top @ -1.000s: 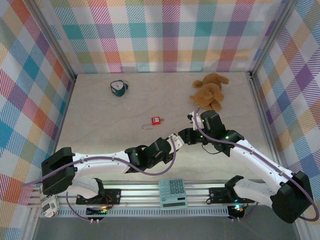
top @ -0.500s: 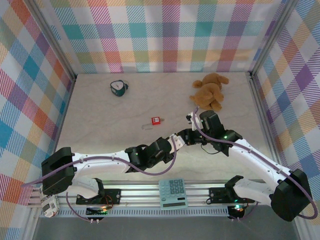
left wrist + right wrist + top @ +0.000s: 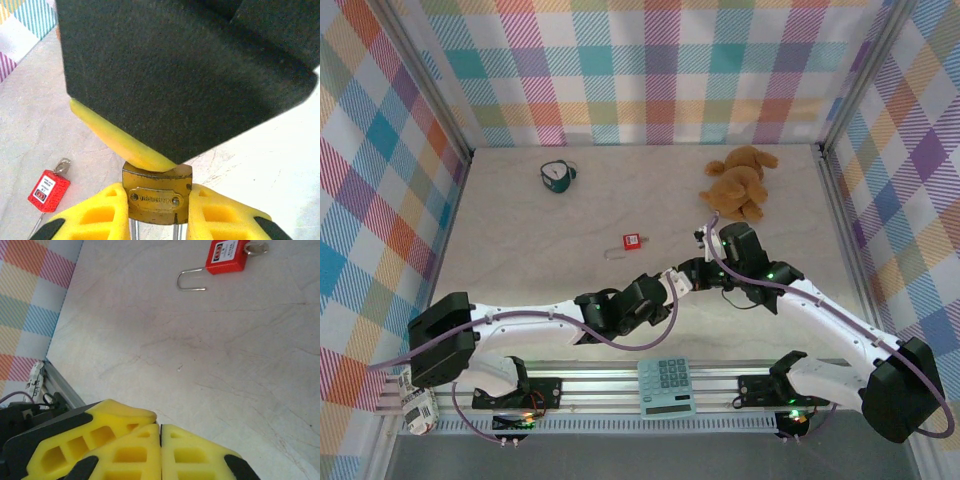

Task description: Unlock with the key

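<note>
Currently one red padlock point(image 3: 48, 187), one brass padlock point(image 3: 157, 197) gripped by left pincer point(image 3: 158, 211)

Nothing legible: labels on red padlock point(image 3: 48, 190) and brass padlock point(image 3: 157, 196) too blurry.

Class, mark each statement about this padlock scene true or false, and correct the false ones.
1. The left hand grips the brass padlock. True.
2. The red padlock is locked shut. False: its shackle stands open.
3. The right hand has its fingers spread wide. False: they are pressed together.
4. A teddy bear lies at the far right of the table. True.
</note>
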